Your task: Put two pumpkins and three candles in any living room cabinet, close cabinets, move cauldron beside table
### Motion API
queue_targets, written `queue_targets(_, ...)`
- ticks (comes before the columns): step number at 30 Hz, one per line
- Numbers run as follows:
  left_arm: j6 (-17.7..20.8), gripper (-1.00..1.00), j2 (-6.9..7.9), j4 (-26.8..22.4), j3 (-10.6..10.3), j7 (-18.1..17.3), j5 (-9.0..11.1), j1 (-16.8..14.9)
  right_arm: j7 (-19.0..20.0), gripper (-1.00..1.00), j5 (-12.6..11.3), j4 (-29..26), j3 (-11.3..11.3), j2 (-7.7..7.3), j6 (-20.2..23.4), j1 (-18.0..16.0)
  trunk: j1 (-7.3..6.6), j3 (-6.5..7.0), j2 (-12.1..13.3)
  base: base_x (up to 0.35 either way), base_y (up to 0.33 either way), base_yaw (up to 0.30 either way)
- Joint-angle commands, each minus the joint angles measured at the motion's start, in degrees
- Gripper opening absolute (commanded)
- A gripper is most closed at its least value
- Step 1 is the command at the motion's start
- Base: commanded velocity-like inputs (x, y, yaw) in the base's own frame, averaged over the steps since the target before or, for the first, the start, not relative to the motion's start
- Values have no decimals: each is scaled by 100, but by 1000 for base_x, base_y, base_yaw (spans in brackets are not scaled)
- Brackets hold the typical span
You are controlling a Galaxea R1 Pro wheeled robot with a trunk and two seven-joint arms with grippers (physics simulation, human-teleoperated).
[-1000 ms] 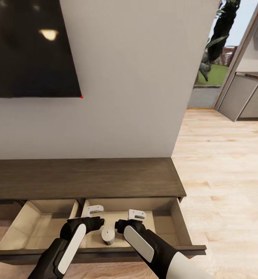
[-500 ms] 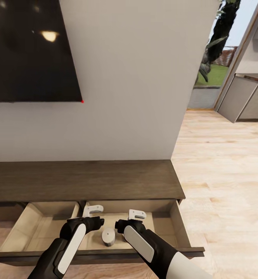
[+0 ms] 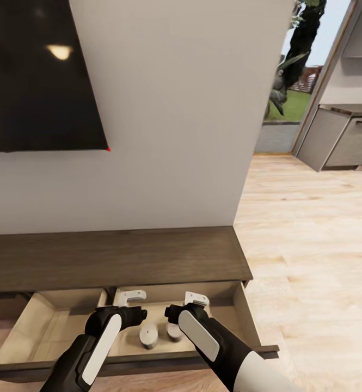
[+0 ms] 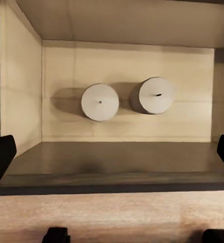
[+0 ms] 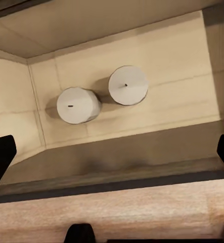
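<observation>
Two candles point(image 3: 148, 335) point(image 3: 173, 331) stand upright, just beside each other, on the beige floor of the cabinet's point(image 3: 115, 256) open right drawer point(image 3: 245, 318), with left tool point(image 3: 127, 297) and right tool point(image 3: 196, 299) above, both spread wide, holding nothing.

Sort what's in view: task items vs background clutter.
Job:
- two candles standing in the open right drawer
- dark wood cabinet; its left drawer also open
- left gripper, right gripper, both open

Lying about:
- wall TV
- grey kitchen units
- plant
</observation>
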Motion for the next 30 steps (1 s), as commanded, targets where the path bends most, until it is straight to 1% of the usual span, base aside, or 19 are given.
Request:
queue_targets(1, 16, 100, 2, -8, -3, 58, 58, -1, -34, 100, -22, -2, 6, 0, 32, -7, -23, 14, 39, 0, 0, -247)
queue_targets(4, 26, 100, -2, -8, -3, 59, 49, 0, -29, 100, -23, -1, -2, 0, 46, -7, -89, 67, 159, 0, 0, -244)
queue_targets(8, 29, 100, 0, -6, -3, 57, 44, -2, -31, 100, -15, -1, -3, 0, 48, -7, -177, 139, 320, 0, 0, -89)
queue_targets(30, 29, 100, -13, 1, -7, 59, 36, -2, -26, 100, -14, -1, 6, 0, 34, -7, -660, 534, 1202, 0, 0, -3)
